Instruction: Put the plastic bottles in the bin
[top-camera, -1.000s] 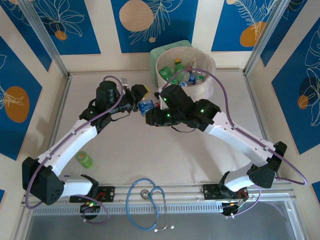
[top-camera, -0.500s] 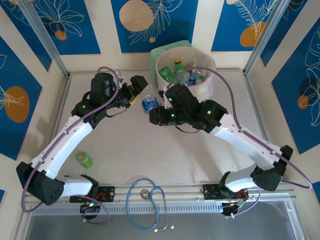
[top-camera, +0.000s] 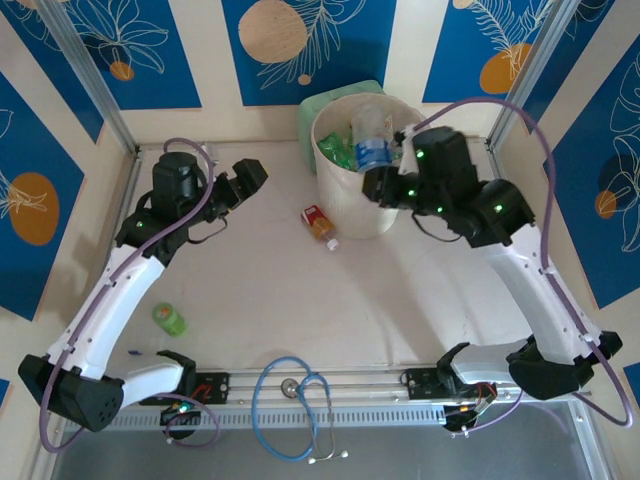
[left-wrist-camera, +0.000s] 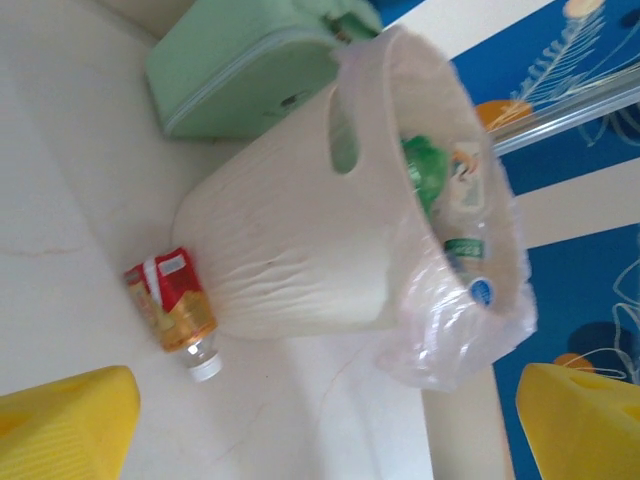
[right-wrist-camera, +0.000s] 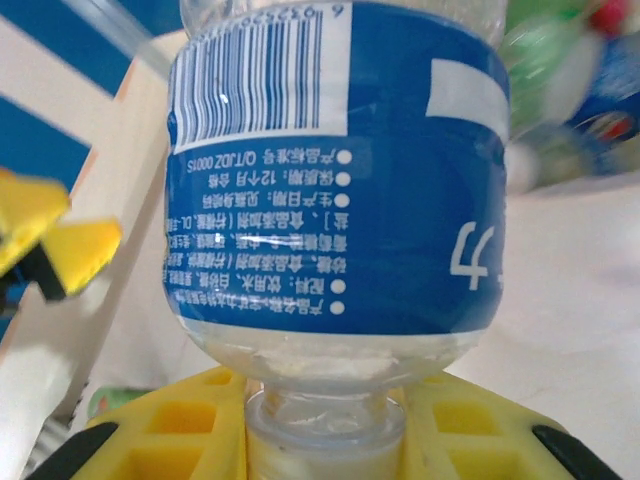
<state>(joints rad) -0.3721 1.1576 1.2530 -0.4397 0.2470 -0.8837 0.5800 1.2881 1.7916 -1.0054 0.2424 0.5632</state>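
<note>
Upper centre, the right gripper (top-camera: 380, 180) clamps 1 blue-labelled bottle (top-camera: 372, 150) by its neck above the bin (top-camera: 345, 215); upper left, the left gripper (top-camera: 250, 172) gapes apart, empty.

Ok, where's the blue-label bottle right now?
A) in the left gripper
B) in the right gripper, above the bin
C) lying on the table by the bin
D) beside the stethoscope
B: the right gripper grips the neck of the blue-label bottle, holding it over the bin.

Bright, even light with soft shadows; the left wrist view is blurred, the bin (left-wrist-camera: 300, 270) smeared.
</note>
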